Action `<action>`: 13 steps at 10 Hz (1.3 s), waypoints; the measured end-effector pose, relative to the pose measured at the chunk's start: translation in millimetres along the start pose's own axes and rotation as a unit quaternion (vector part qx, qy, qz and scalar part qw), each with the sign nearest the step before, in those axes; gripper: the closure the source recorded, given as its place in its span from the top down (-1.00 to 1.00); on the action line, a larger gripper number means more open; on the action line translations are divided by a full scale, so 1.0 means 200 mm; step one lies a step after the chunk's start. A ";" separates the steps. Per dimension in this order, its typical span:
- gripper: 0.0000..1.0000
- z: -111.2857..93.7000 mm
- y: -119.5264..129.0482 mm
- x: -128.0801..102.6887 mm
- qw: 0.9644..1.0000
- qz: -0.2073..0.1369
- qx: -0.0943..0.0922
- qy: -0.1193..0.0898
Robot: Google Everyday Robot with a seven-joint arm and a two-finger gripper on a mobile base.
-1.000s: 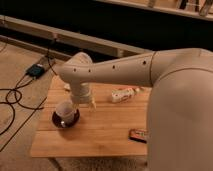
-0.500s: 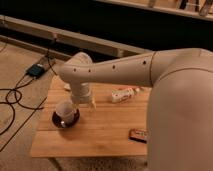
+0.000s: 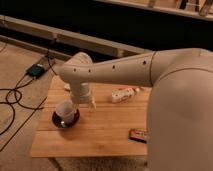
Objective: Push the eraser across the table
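Eraser (image 3: pixel 138 134) first: a small flat dark block with an orange-brown top, it lies toward the near right edge of the bench (image 3: pixel 100 137), its right end hidden behind the robot's bulk. The hand (image 3: pixel 90 104) hangs well apart from it, over the left part of the bench just beside the pale cup (image 3: pixel 65 109) on its dark saucer (image 3: pixel 64 121), holding nothing I can see, its fingers part open. To do this well, I reckon it should clear the cup, come down low behind the eraser and push squarely, so the block slides rather than spins.
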 end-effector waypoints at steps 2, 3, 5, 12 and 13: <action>0.30 0.01 -0.04 0.01 1.000 0.001 0.002 0.001; 0.30 0.03 -0.10 0.02 1.000 0.006 0.003 0.000; 0.30 0.08 -0.22 0.05 1.000 0.024 0.007 0.000; 0.30 0.27 -0.69 0.19 0.983 0.182 -0.014 -0.038; 0.30 0.30 -0.74 0.22 0.977 0.206 -0.017 -0.042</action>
